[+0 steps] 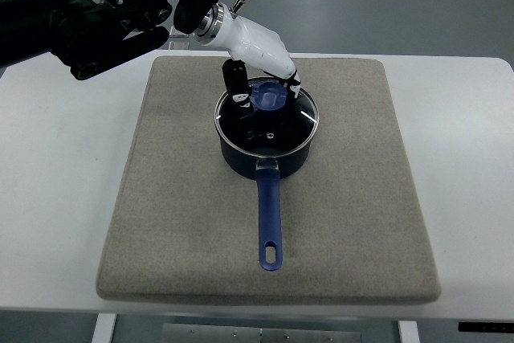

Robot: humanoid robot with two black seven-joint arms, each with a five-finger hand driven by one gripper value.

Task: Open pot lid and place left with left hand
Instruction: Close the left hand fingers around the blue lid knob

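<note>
A dark blue pot (277, 162) stands on the grey mat, its long blue handle (270, 222) pointing toward the near edge. A glass lid (301, 122) with a blue knob (267, 99) sits on the pot. My left hand (265, 86), white with black fingertips, comes in from the upper left and hovers over the lid's far side. Its thumb (236, 84) is left of the knob and its fingers (292, 82) are right of it, spread around the knob with a small gap on the thumb side. The lid rests level on the rim.
The grey mat (177, 222) covers most of the white table (56, 198). The black left arm (104, 14) crosses the top left corner. Bare mat lies left and right of the pot.
</note>
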